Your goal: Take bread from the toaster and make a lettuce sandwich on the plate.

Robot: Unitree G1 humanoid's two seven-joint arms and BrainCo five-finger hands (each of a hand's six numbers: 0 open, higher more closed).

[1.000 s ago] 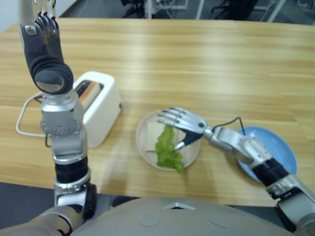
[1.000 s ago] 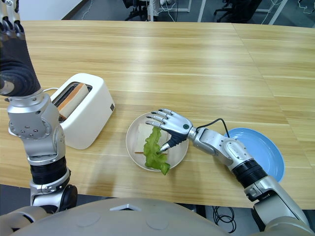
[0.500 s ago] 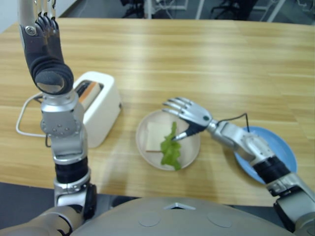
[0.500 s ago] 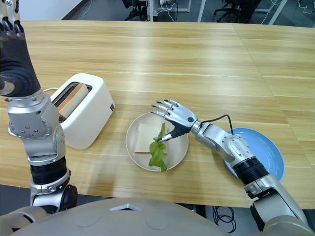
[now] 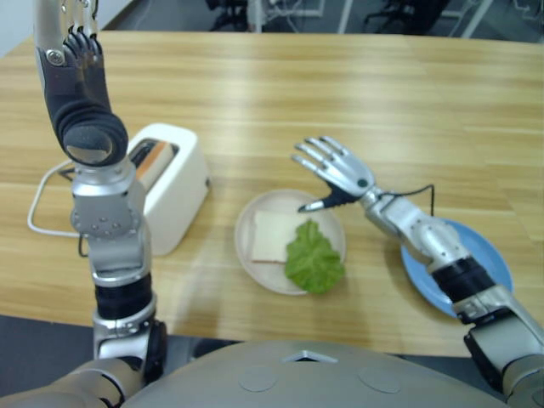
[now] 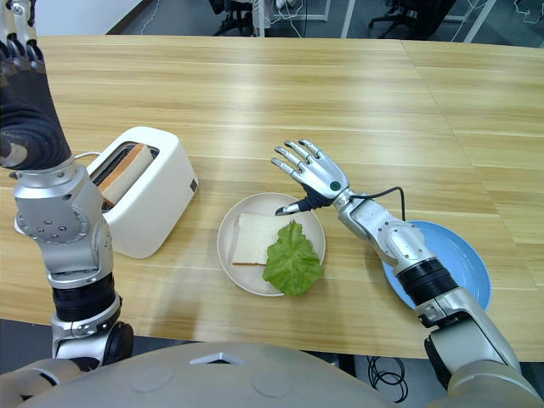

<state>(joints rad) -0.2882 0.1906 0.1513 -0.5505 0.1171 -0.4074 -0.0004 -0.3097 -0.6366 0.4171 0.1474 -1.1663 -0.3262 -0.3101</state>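
Observation:
A white toaster [image 6: 143, 191] stands at the left with a slice of bread [image 6: 126, 166] in its slot. On the cream plate [image 6: 231, 268] lies a slice of bread [image 6: 251, 239], and a green lettuce leaf [image 6: 293, 260] rests flat over its right part and the plate's rim. My right hand [image 6: 310, 173] hovers open just above and behind the plate, holding nothing. My left arm [image 5: 81, 102] is raised over the toaster's left side, and its hand [image 5: 65, 17] is cut off at the top edge.
A blue plate [image 6: 457, 262] sits at the right, partly under my right forearm. A white cable [image 5: 41, 200] loops left of the toaster. The wooden table [image 6: 255, 93] stretches bare beyond the plates.
My right hand let go of the lettuce and lifted up and back to the right. The leaf, earlier hanging from the fingers, now lies flat on the bread and plate. The left arm kept still.

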